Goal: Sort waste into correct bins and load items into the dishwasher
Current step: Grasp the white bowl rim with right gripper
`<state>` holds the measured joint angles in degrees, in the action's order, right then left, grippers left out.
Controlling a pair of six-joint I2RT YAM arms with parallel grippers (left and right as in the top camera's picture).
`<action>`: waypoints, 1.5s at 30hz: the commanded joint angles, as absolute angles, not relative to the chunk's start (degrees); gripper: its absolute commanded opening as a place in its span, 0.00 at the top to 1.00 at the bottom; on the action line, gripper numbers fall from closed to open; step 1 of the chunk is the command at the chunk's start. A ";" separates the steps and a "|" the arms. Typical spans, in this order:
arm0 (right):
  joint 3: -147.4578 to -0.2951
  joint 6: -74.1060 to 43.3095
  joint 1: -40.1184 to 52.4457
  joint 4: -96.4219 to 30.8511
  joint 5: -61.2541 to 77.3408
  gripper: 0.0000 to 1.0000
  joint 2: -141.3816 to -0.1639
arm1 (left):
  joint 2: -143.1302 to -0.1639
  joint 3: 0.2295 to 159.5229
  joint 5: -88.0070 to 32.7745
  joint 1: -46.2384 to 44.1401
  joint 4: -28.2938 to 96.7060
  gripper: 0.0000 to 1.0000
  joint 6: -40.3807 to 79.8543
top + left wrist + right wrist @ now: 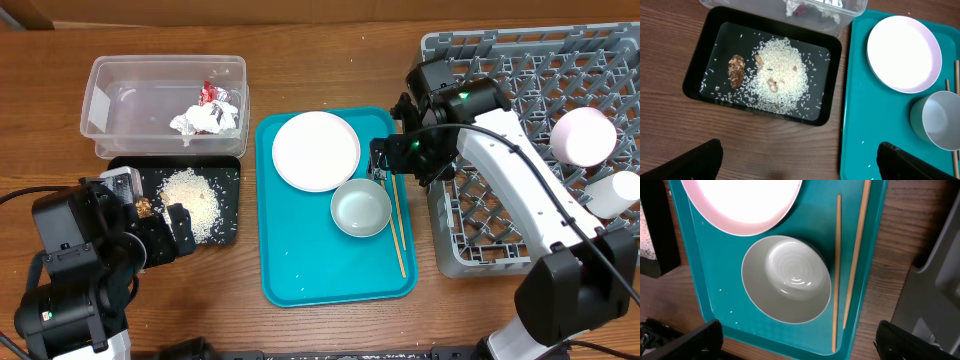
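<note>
**Claws.** Your right claw [800, 345] is spread to full width and grips nothing. It hangs above the right half of the teal tray [300, 270]. The small bowl [787, 280] and the chopsticks [837, 270] lie below its open span, and it touches neither. Your left claw [800, 167] is likewise fully spread and empty. It hangs over the black tray [700, 65].

**Large items.** The dish rack [600, 60] fills the table's far right corner. A pale-pink dish [583, 135] and a white dish [615, 195] sit at the rack's right edge. Note that the right arm [520, 170] crosses above the rack's left edge. The teal tray lies at the middle of the table. The clear tub [110, 95] stands at the far left, and the black tray lies just in front of it.

**On the teal tray.** The white plate [315, 150] sits at the far end. The small bowl stands upright and empty just beside it, toward the right edge. The chopsticks lie along the right edge, just beside the bowl, and draw together toward the near end. A few loose grains dot the tray floor.

**In the bins.** The napkin [205, 120] and the red-and-silver wrapper [212, 93] lie at the right end of the tub. The rice [780, 75] is heaped at the middle of the black tray, with stray grains around it. The brown lump [736, 70] lies to the left of the heap, apart from it.
</note>
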<state>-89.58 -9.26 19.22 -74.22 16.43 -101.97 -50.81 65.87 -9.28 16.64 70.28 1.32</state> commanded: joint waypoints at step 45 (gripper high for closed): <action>-66.19 -24.32 24.71 -55.09 13.34 0.80 -103.13 | -50.52 65.71 -10.11 17.08 70.26 0.00 1.69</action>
<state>-66.24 -23.66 24.84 -54.76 14.06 -103.15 -50.81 65.87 -9.28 16.64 70.30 1.30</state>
